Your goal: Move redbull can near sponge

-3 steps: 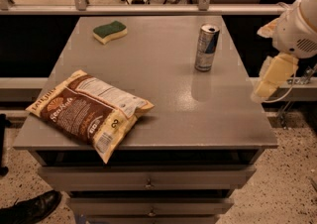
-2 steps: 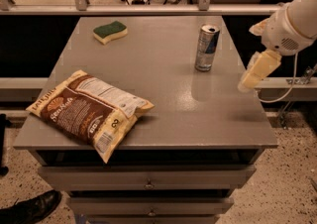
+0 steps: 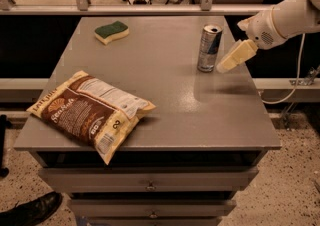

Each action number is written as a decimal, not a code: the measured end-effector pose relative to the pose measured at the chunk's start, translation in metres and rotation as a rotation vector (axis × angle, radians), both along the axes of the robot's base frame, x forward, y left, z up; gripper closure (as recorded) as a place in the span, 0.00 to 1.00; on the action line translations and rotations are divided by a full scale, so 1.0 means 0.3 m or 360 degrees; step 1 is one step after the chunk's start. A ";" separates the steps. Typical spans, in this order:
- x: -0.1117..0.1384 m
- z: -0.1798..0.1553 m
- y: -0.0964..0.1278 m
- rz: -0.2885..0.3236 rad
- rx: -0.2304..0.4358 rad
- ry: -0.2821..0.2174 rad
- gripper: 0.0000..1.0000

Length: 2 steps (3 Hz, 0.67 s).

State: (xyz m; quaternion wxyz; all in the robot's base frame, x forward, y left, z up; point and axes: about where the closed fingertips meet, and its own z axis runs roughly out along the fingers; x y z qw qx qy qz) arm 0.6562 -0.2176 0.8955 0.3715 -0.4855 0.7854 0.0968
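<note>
The redbull can (image 3: 209, 48) stands upright on the right part of the grey table (image 3: 170, 95), a slim silver can with blue panels. The sponge (image 3: 111, 32), yellow with a dark green top, lies at the far left part of the table. My gripper (image 3: 231, 58) comes in from the right on a white arm. Its cream-coloured fingers (image 3: 235, 56) point down and left, with the tips just right of the can's lower half, close to it.
A brown and cream chip bag (image 3: 90, 112) lies on the front left of the table. Drawers (image 3: 150, 186) sit below the table top. A railing (image 3: 150, 9) runs behind the table. A black shoe (image 3: 30, 212) shows at the bottom left.
My gripper has moved left and slightly down, from beyond the table's right edge to just beside the can. The can, sponge and bag have not moved.
</note>
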 end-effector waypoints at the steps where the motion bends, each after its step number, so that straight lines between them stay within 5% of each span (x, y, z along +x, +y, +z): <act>1: 0.082 -0.012 0.087 -0.0032 0.0309 0.0023 0.00; 2: 0.105 -0.005 0.138 -0.0049 0.0476 0.0052 0.00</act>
